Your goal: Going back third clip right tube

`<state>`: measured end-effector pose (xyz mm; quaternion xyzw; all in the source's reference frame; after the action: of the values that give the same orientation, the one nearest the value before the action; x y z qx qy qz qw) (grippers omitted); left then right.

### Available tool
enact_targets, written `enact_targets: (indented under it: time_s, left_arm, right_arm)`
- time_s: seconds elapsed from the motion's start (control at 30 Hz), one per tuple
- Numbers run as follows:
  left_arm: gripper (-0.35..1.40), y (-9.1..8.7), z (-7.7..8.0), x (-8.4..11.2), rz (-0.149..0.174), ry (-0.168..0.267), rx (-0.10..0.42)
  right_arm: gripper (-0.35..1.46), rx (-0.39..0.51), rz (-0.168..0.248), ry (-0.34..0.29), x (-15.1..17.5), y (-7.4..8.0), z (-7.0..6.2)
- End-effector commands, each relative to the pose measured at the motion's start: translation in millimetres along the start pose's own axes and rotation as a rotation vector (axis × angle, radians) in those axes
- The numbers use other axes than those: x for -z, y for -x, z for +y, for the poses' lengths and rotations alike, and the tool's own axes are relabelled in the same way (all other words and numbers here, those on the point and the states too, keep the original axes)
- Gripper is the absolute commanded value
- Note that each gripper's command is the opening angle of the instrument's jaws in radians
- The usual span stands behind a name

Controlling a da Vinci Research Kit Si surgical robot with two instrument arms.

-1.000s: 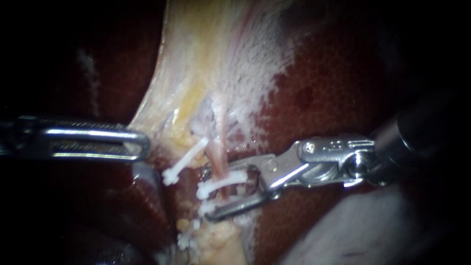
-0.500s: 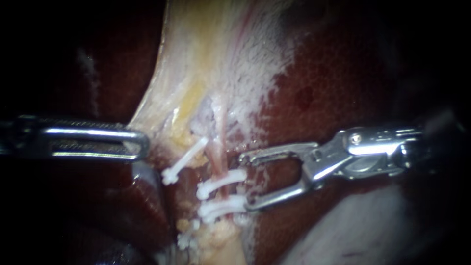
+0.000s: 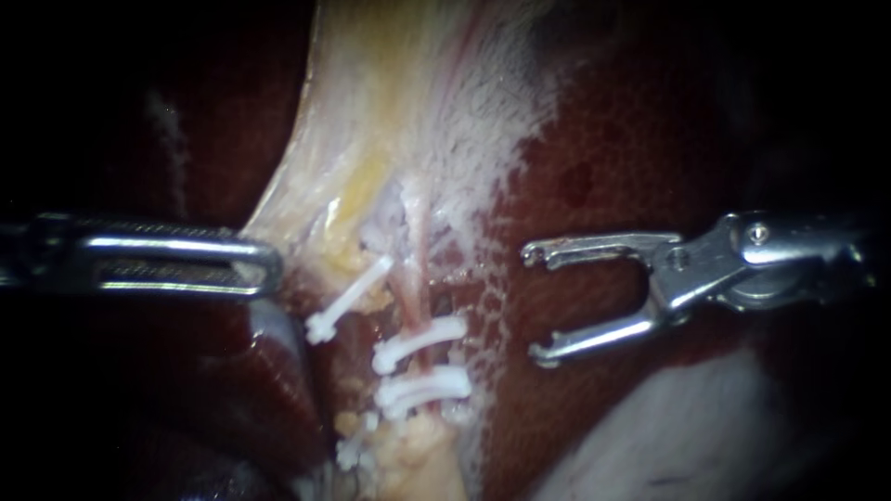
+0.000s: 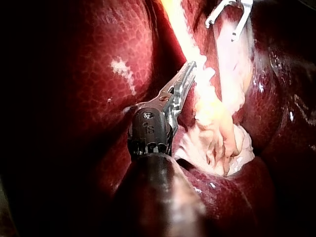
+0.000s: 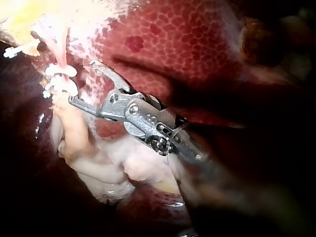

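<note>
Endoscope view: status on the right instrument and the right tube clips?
Right instrument jaws open, empty, clear of the tube. Right tube carries white clips across it. Left instrument at the pale tissue edge. Nothing in the way.

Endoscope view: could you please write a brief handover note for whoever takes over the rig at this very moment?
Left instrument: at the pale tissue's edge, left of the tubes; its hold cannot be judged.
Right instrument: jaws open, empty, over the liver, apart from the clips.
Right tube: upper clip and what looks like a close pair below it, all across it.
Done: clips seated, released. Left: probably draw the right instrument farther out.
</note>
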<state>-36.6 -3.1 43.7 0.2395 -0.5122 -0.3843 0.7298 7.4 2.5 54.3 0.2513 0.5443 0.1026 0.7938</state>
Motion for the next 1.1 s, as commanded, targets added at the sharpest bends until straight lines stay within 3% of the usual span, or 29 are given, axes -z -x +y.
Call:
enact_targets:
  time_s: [0.03,0.27,0.43,1.1]
  left_arm:
    - [-0.35,-0.2,0.3,0.0,0.0,-0.001,0.0]
    - [-0.35,-2.8,2.3,-1.7,-0.007,0.009,-0.014]
    - [-0.35,-5.0,2.5,-3.7,0.014,0.01,-0.004]
    - [-0.35,-5.5,2.2,-4.5,0.018,0.0,0.004]
  right_arm:
    - [0.6,0.0,0.0,-0.001,-0.1,0.0,-0.1]
    - [0.6,0.001,0.0,-0.001,-0.1,0.0,-0.3]
    - [0.6,0.001,0.0,-0.001,-0.1,0.0,-0.3]
    - [0.6,0.001,0.0,-0.002,0.0,0.0,-0.5]
